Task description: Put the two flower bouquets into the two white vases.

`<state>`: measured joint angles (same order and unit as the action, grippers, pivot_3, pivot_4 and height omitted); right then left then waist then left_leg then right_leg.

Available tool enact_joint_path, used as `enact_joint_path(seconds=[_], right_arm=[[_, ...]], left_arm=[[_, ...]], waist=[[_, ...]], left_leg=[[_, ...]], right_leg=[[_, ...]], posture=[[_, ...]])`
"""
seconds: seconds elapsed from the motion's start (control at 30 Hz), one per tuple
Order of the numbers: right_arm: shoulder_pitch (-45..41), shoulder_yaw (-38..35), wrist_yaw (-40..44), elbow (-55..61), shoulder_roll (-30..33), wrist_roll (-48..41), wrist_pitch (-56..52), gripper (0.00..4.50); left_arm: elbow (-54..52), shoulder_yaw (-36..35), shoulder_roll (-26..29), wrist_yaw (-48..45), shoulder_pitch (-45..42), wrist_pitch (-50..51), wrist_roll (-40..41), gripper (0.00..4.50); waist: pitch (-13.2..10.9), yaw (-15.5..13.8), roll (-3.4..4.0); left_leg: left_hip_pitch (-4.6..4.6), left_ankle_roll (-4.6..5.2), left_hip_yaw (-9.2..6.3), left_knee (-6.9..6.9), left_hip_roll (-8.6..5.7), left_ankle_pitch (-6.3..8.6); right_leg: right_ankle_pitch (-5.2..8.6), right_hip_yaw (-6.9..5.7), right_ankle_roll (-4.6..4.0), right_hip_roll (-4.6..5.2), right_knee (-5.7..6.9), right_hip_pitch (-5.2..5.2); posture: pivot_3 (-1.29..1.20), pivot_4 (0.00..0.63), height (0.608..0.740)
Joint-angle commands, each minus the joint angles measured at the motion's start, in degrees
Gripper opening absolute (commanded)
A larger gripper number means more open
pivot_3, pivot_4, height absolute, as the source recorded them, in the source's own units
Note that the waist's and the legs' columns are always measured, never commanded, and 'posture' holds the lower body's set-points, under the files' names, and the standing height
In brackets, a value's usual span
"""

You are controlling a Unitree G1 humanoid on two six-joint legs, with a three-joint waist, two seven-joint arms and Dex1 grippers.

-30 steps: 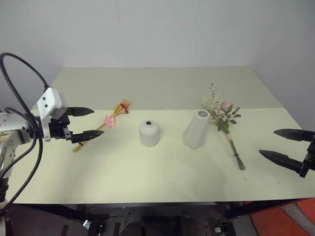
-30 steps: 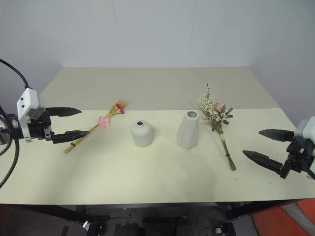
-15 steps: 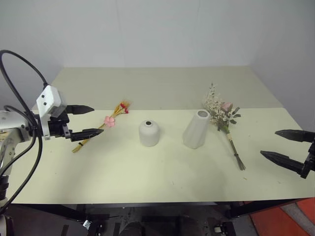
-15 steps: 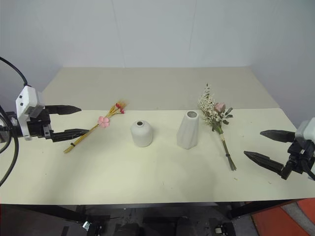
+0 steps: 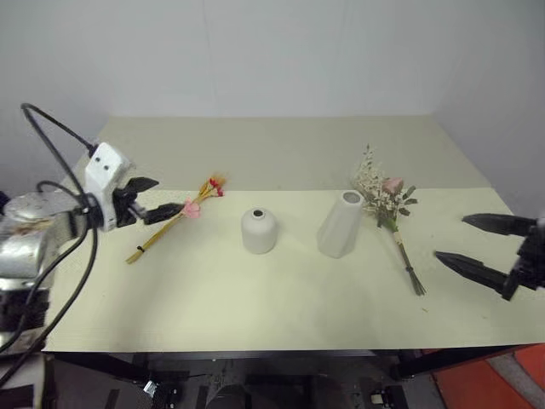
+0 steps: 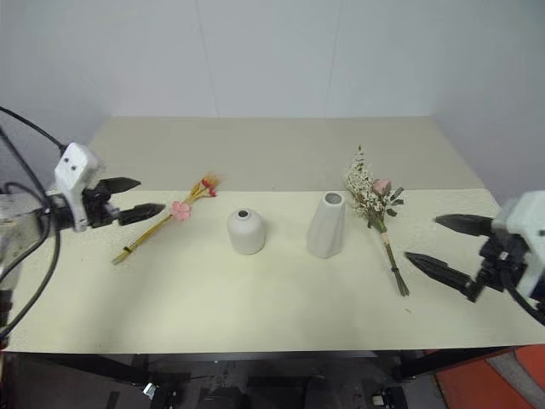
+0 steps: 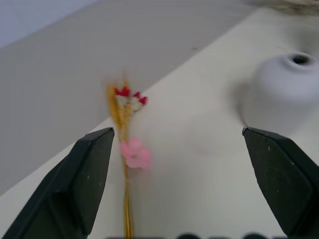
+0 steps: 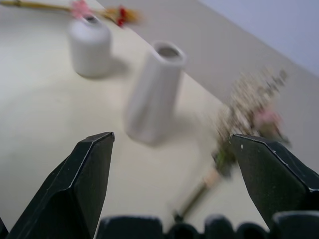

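A slim wheat-stalk bouquet (image 5: 177, 218) with red and pink blossoms lies flat on the table's left side. My left gripper (image 5: 160, 199) hovers open just left of its blossoms, nothing between the fingers. The short round white vase (image 5: 257, 230) and the taller tapered white vase (image 5: 339, 224) stand upright mid-table. Right of the tall vase lies the bushier bouquet (image 5: 387, 208) of white sprigs, leaves and a pink rose, stems toward the front. My right gripper (image 5: 467, 242) stands open, empty, right of those stems. The left wrist view shows the slim bouquet (image 7: 126, 149) and the round vase (image 7: 286, 89).
The cream table (image 5: 255, 307) has a seam across its middle and a front edge well in front of the grippers. White walls close the back and sides. A black cable (image 5: 51, 136) loops over my left arm.
My left gripper has moved forward and toward the slim bouquet's blossoms, turning as it went. My right gripper has shifted left, closer to the bushy bouquet's stems. Both stay open.
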<state>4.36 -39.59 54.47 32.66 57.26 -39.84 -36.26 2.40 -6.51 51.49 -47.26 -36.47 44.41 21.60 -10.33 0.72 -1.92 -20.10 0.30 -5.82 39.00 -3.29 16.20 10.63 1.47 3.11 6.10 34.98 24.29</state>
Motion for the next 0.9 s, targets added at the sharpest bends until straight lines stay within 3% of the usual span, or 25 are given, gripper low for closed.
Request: enact_joint_path(seconds=[0.03, 0.13, 0.27, 0.4, 0.6, 0.9], right_arm=[[-3.2, 4.0, -3.7, 3.2, -0.3, -2.3, -1.7, 4.37], [-5.6, 7.7, -5.5, 3.6, 0.0, -3.7, -3.3, 4.37], [-8.5, 12.7, -5.7, 4.3, 0.6, -3.8, -3.2, 4.37], [-10.0, 14.9, -6.7, 4.3, -0.3, -4.3, -3.7, 4.37], [-10.7, 14.9, -9.3, 6.5, -1.3, -7.4, -5.1, 4.37], [-7.9, 13.2, -11.7, 9.4, -1.2, -8.8, -6.2, 4.37]], left_arm=[[6.6, 6.8, -1.4, 4.8, -7.0, 5.4, -6.4, 4.49], [18.0, 14.3, -2.8, 2.3, -15.7, 5.9, -11.4, 4.49], [35.8, 26.8, -3.9, -5.1, -27.5, -2.1, -22.7, 4.49], [53.5, 33.1, -8.7, -9.1, -37.7, -10.8, -30.4, 4.49], [68.2, 34.9, -14.1, -13.8, -41.2, -19.8, -36.5, 4.49], [75.1, 31.5, -18.5, -9.9, -40.9, -22.0, -39.9, 4.49]], waist=[[0.0, 0.0, 0.00], [0.0, -0.1, -0.03], [-0.1, 0.0, -0.13], [-0.1, -0.1, -0.18], [-0.1, 0.2, -0.23], [-0.1, -0.3, -0.26]], left_leg=[[-0.03, 0.00, 0.00, 0.00, -0.03, 0.01], [-0.06, -0.01, 0.00, 0.02, -0.28, 0.00], [-0.14, 0.00, -0.01, 0.04, -0.32, 0.00], [-0.20, 0.01, -0.01, 0.04, -0.34, 0.01], [-0.22, 0.11, 0.01, 0.05, -0.39, 0.07], [-0.57, 0.12, -0.02, 0.30, -0.43, 0.07]], right_leg=[[-0.03, 0.01, -0.04, 0.00, -0.02, 0.04], [-0.10, 0.00, -0.14, 0.01, 0.00, 0.05], [-0.13, -0.02, -0.18, 0.02, -0.04, 0.13], [-0.20, -0.05, -0.28, 0.04, -0.06, 0.15], [-0.17, -0.04, -0.23, 0.13, -0.05, 0.17], [-0.24, -0.06, -0.13, 0.16, 0.04, 0.41]], posture=[[0.00, 0.150, 0.740], [0.00, 0.150, 0.740], [0.00, 0.150, 0.740], [0.00, 0.150, 0.740], [0.00, 0.150, 0.740], [0.00, 0.150, 0.740]])
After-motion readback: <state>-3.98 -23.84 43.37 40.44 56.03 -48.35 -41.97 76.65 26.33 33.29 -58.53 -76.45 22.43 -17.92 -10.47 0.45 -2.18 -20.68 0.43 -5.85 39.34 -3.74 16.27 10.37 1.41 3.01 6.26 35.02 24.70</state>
